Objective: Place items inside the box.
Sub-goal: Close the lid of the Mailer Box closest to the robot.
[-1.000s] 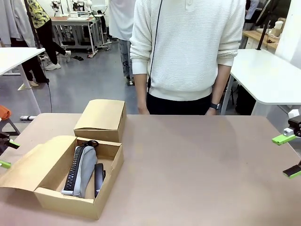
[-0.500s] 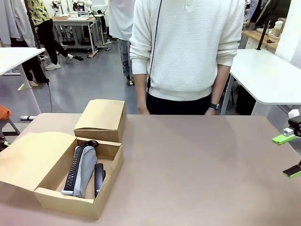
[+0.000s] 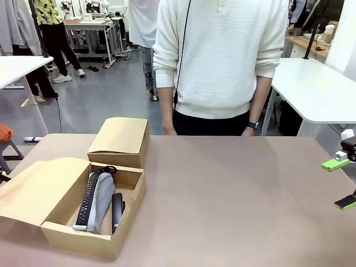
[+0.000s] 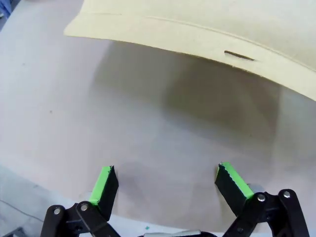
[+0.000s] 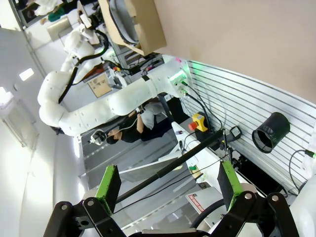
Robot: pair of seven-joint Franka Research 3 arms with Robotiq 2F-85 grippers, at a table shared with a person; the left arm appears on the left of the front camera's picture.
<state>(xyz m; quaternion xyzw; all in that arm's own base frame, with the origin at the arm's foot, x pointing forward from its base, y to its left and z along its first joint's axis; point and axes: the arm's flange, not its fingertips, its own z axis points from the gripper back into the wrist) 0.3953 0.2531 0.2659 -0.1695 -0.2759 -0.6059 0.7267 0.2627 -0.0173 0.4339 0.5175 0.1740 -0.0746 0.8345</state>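
Tabletop (image 3: 233, 194) bare; open box (image 3: 119, 222) with the pencil case (image 3: 99, 201) inside sits by our left edge. Left tool (image 4: 165, 182), open and empty, is just beside the box flap (image 4: 197, 29), so nearer; right tool (image 3: 342, 183) is open at the right edge.

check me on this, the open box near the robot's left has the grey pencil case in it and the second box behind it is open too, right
Not quite. The second box behind it is closed, its lid flat on top, as the front view shows. The rest holds: the open box sits near the robot's left with the grey pencil case lying inside it.
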